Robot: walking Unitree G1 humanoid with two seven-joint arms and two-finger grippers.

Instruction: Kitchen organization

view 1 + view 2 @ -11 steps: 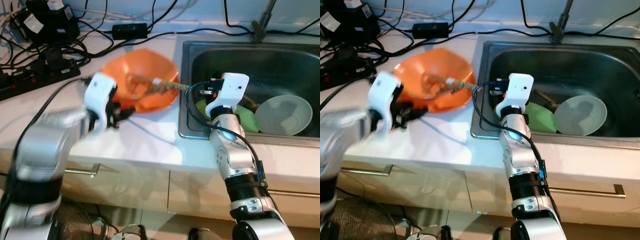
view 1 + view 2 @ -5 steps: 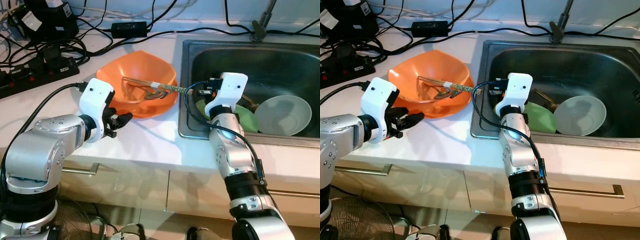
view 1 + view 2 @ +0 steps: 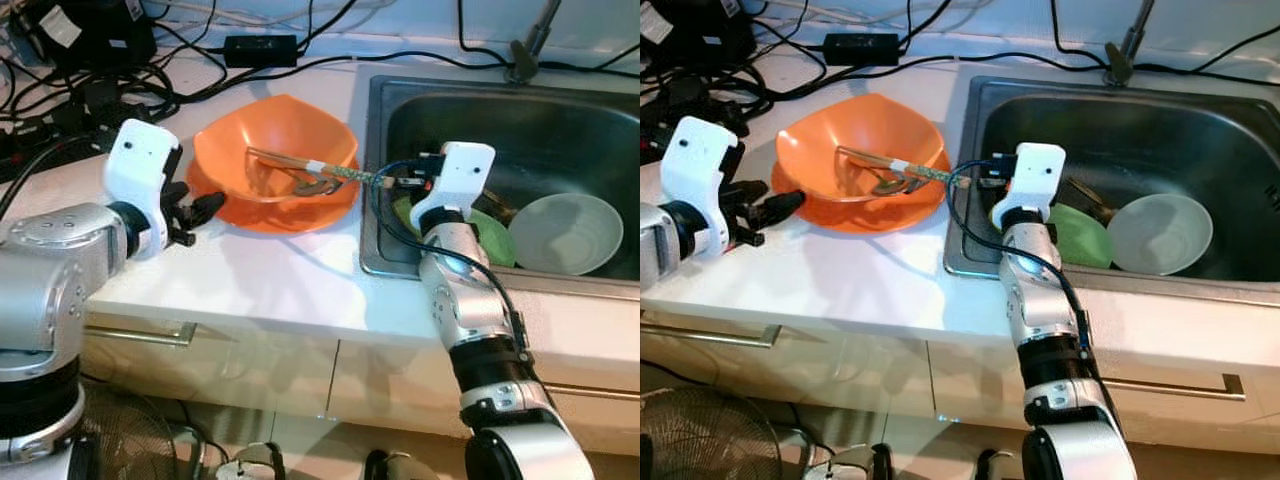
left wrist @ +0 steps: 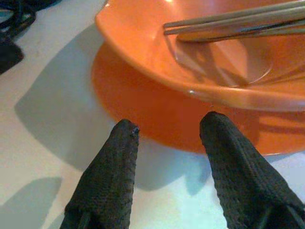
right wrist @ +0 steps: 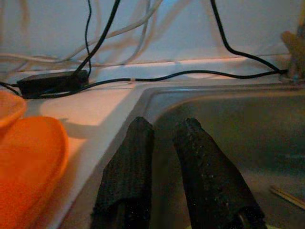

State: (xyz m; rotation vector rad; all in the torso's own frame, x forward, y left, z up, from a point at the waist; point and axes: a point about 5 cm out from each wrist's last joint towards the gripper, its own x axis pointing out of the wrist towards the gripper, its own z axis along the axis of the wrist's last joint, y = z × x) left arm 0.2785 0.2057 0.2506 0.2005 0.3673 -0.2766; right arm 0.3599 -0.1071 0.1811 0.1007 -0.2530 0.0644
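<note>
Landmark: the steel sink (image 3: 372, 180), set into the white table (image 3: 260, 280).
Orange bowl (image 3: 275, 155): on the table just beside the sink's left rim, sitting on an orange plate (image 3: 250, 215) whose edge shows beneath it.
Chopsticks (image 3: 290, 162): lying across the inside of the orange bowl, one end reaching over the bowl's edge toward the sink; a spoon-like utensil (image 3: 312, 185) lies with them, hard to make out.
Left pincer (image 4: 169, 131): low over the table on the side of the bowl away from the sink, pointing at the orange plate's edge; its two black fingers (image 4: 112, 176) are spread with a clear gap, and nothing is between them. The tips are close to the plate's edge; whether they touch it cannot be told.
Right pincer (image 5: 164, 129): at the sink's left rim, over the basin's edge nearest the bowl; its fingers (image 5: 128, 167) stand close together with a narrow gap and grip nothing.
Green plate (image 3: 495, 235): inside the sink, partly behind the right arm.
Pale bowl (image 3: 565, 230): inside the sink, just beside the green plate, on the side away from the orange bowl.
Faucet (image 3: 530, 40): at the sink's far rim.
Cables and power strips (image 3: 90, 80): on the table well beyond the orange bowl, far from the sink's front.
Black adapter (image 3: 262, 45): on the table by the wall, near the sink's far left corner.
</note>
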